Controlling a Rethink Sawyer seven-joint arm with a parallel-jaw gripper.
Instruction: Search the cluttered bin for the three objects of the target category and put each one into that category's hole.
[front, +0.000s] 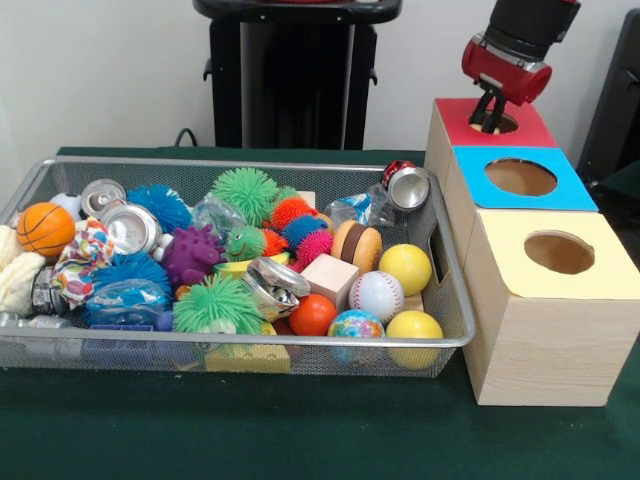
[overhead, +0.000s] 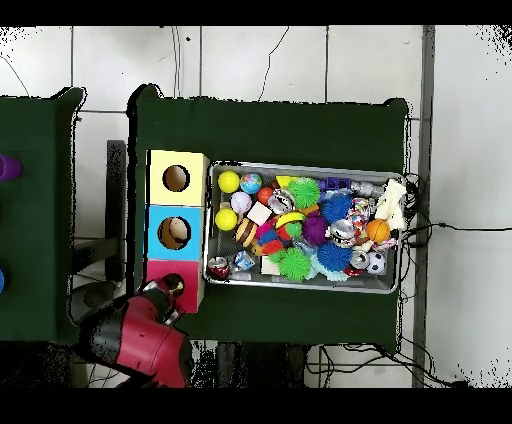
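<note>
Pincer (front: 490, 121), grip state unclear, tips in the red box's hole (front: 497, 124), well apart from the bin (front: 440, 300).

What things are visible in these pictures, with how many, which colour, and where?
Wire mesh bin: one, silver, on the green table.
Spiky rubber balls: several; green, blue, purple, orange, pink; bin middle and left.
Smooth yellow balls: two, bin's right end.
Baseball: one, white, beside the yellow balls.
Mini basketball: one, orange, bin's left end.
Crushed metal cans: several, silver, scattered in the bin.
Wooden boxes with round holes: three; tops red, blue, yellow; right of the bin.
Robot gripper: one, red and black, its fingers at the red box's hole.
</note>
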